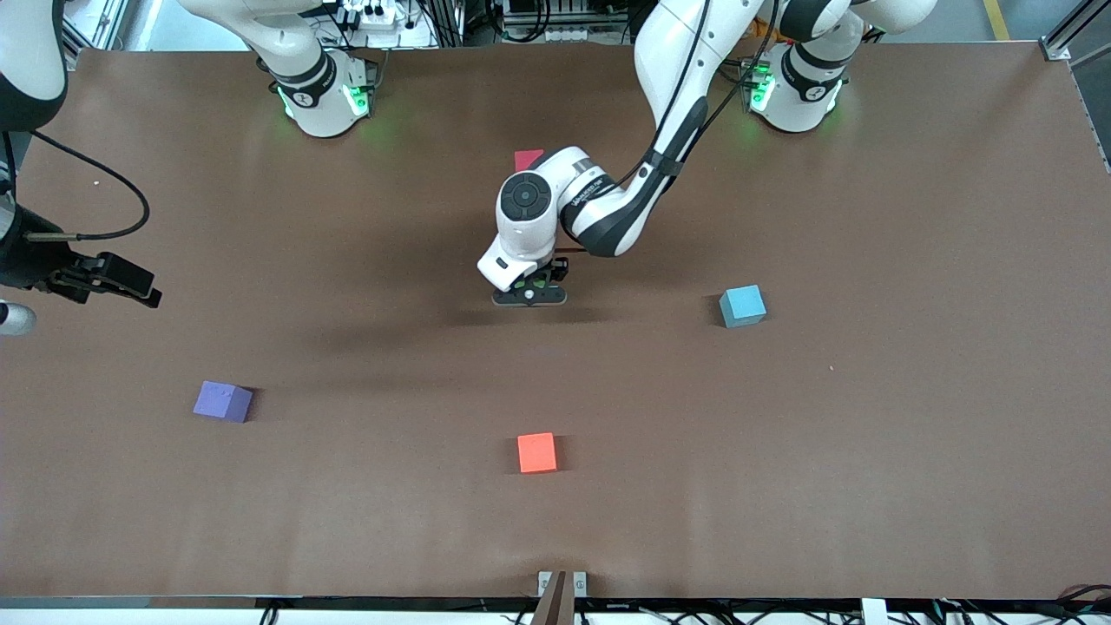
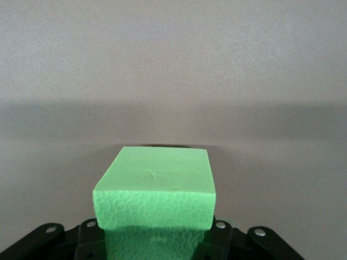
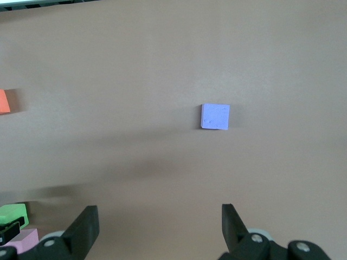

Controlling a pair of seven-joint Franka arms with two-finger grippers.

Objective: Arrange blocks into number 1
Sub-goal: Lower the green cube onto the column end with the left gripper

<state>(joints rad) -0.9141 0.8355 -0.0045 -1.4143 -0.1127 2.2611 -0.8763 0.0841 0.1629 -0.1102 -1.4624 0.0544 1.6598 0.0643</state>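
My left gripper (image 1: 529, 293) hangs low over the table's middle, shut on the green block (image 2: 154, 187); a sliver of that green block (image 1: 530, 282) shows under the hand. A light pink block (image 3: 23, 239) lies right beside the green block (image 3: 13, 213); the hand hides it in the front view. A darker pink block (image 1: 527, 159) peeks out by the left arm. The purple block (image 1: 223, 401) (image 3: 215, 116) and the red block (image 1: 536, 452) (image 3: 4, 101) lie nearer the front camera. My right gripper (image 3: 159, 227) (image 1: 139, 289) is open, empty, high over its end.
A light blue block (image 1: 742, 305) sits toward the left arm's end of the brown table (image 1: 825, 451). A cable (image 1: 104, 187) loops from the right arm over its end of the table.
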